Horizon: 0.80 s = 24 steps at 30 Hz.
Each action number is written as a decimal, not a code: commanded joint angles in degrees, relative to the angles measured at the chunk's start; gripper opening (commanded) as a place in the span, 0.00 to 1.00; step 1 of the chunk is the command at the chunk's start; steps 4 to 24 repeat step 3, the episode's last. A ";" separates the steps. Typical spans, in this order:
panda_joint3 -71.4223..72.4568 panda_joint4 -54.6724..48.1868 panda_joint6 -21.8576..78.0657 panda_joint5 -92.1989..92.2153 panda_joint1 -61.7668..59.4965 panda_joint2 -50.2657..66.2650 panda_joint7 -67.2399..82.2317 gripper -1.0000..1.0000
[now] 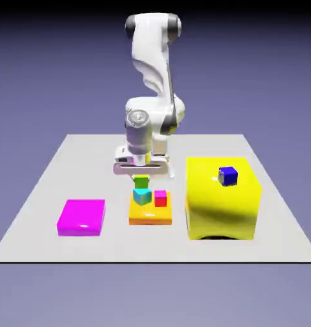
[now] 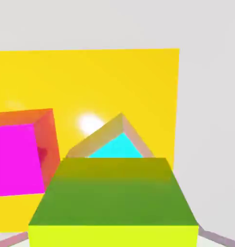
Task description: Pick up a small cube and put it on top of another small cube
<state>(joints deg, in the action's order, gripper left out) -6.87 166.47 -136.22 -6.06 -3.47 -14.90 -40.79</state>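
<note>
Exterior view first, from its left: a flat magenta block [image 1: 82, 216] lies alone on the grey table [image 1: 36, 211], well apart from the rest. Next comes a low orange-yellow slab [image 1: 151, 217] that carries two small cubes side by side, the small cyan cube [image 1: 142, 196] on the left and the small red-pink cube [image 1: 161, 198] just beside it on the right. The small lime-green cube [image 1: 142, 182] is up in the air above the cyan one, turned somewhat against it. Directly above it hangs the gripper [image 1: 142, 175], pointing down, its fingers hard to make out there; whether they touch the green cube I cannot tell. Farthest right stands a large yellow block [image 1: 221, 201] with a dark blue cube [image 1: 228, 175] on its top.

Hand view, left to right: the red-pink cube's top, then the green cube filling the bottom middle with a cyan corner peeking out behind it, all over the slab. Grey finger tips show only as slivers at the bottom corners, at either side of the green cube.
</note>
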 commanded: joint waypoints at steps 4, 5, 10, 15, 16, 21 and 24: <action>0.23 -1.73 4.98 0.21 0.08 -3.24 0.02 1.00; 0.23 -1.73 4.98 0.21 0.08 -3.24 0.02 1.00; 0.23 -1.73 4.98 0.21 0.08 -3.24 0.02 1.00; 0.23 -1.73 4.98 0.21 0.08 -3.24 0.02 1.00; 0.23 -1.73 4.98 0.21 0.08 -3.24 0.02 1.00; 0.23 -1.73 4.98 0.21 0.08 -3.24 0.02 1.00; 0.23 -1.73 4.98 0.21 0.08 -3.24 0.02 1.00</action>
